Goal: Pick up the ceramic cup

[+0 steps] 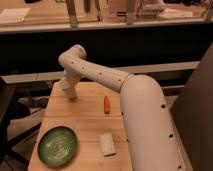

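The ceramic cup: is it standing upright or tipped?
Cannot tell: no ceramic cup can be seen on the table.

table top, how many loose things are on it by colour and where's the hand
Green: 1, the plate
Orange-red: 1, a small carrot-like piece
Pale white: 1, a sponge-like block
Total: 3
The hand is at the table's far left, raised above the table.
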Tool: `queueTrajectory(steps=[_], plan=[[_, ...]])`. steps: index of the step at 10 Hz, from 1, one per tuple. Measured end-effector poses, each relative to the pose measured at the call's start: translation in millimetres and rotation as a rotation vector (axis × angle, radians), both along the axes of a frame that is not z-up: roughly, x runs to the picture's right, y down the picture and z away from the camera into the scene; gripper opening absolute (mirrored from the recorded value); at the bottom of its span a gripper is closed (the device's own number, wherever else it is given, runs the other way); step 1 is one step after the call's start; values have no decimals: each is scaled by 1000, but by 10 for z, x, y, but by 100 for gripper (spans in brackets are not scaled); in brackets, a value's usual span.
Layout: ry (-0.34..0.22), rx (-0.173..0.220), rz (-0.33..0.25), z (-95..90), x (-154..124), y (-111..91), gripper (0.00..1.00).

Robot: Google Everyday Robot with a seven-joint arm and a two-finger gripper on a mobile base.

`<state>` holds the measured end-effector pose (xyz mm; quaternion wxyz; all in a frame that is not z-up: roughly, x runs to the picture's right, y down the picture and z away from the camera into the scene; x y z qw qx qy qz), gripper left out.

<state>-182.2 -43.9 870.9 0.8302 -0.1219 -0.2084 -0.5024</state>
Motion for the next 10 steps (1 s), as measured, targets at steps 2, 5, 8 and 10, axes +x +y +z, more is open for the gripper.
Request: queueTrajectory(steps=[2,5,8,10], plan=[[1,-1,-4,-7,15,-27,0],[16,6,-9,-7,181,-119,0],[20,6,-15,-19,230,-192,0],[27,9,-15,-40,352,-220,0]])
